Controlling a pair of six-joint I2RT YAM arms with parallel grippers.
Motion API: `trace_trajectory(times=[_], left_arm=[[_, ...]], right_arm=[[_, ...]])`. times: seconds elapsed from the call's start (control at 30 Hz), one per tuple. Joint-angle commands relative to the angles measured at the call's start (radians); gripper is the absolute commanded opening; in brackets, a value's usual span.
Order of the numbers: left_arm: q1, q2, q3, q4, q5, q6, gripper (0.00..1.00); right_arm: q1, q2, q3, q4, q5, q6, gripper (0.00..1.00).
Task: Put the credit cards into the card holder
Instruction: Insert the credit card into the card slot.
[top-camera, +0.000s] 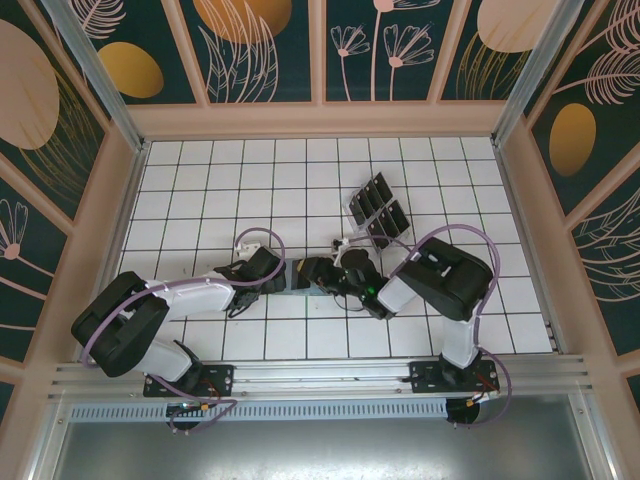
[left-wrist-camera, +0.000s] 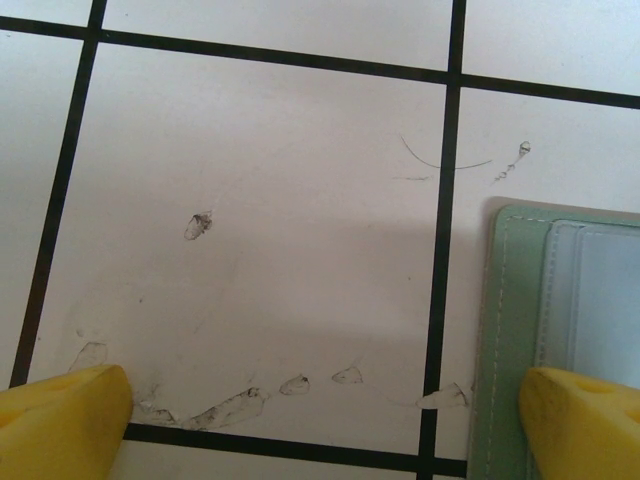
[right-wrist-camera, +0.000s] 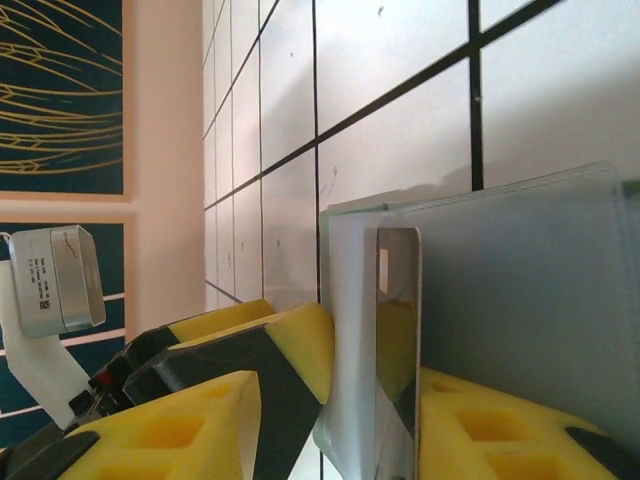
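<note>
A white tabletop (top-camera: 200, 180) ruled in black squares sat inside walls (top-camera: 270, 50) painted with dark leaf panels. The card holder (left-wrist-camera: 520, 300) lay flat near the middle of the near rows, between the two arms. From the left fingers (left-wrist-camera: 60, 420) it lay to the right. They stood wide apart and held nothing, and the right-hand tip sat at the holder's near edge, whose long stitched side ran straight away from the wrist.

The right fingers (right-wrist-camera: 290, 350) stood partly apart on either side of a thin, upright dark card, one of the credit cards, at the holder. No firm clamp on it could be made out.

The other credit cards (top-camera: 378, 208) lay in a dark cluster farther back, just beyond the right wrist. The right arm was therefore the nearer one to fetch them, and the left was better placed to steady the holder.
</note>
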Motion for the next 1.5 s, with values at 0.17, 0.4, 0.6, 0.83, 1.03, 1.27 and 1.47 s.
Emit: trace_trajectory(times=[0.17, 0.4, 0.6, 0.83, 1.03, 1.27, 1.47], left_arm=[[-0.003, -0.001, -0.029, -0.060, 0.014, -0.017, 0.99], [-0.003, -0.033, -0.019, -0.075, 0.007, -0.023, 0.99], [-0.003, -0.057, -0.017, -0.088, -0.005, -0.027, 0.99], [-0.003, -0.053, -0.026, -0.079, -0.007, -0.030, 0.99], [-0.003, -0.033, -0.033, -0.066, -0.003, -0.030, 0.99], [-0.003, -0.007, -0.037, -0.044, 0.004, -0.031, 0.99], [-0.003, 0.012, -0.043, -0.027, 0.012, -0.035, 0.99]], right_arm=[[-0.012, -0.081, 0.111, -0.438, 0.063, -0.178, 0.49], [-0.010, -0.126, 0.188, -0.654, 0.133, -0.273, 0.52], [-0.009, -0.160, 0.212, -0.752, 0.180, -0.310, 0.52], [-0.010, -0.165, 0.220, -0.771, 0.184, -0.326, 0.51], [-0.005, -0.146, 0.228, -0.761, 0.164, -0.325, 0.49], [0.033, -0.103, 0.280, -0.783, 0.159, -0.338, 0.49], [0.069, -0.064, 0.325, -0.797, 0.152, -0.340, 0.50]])
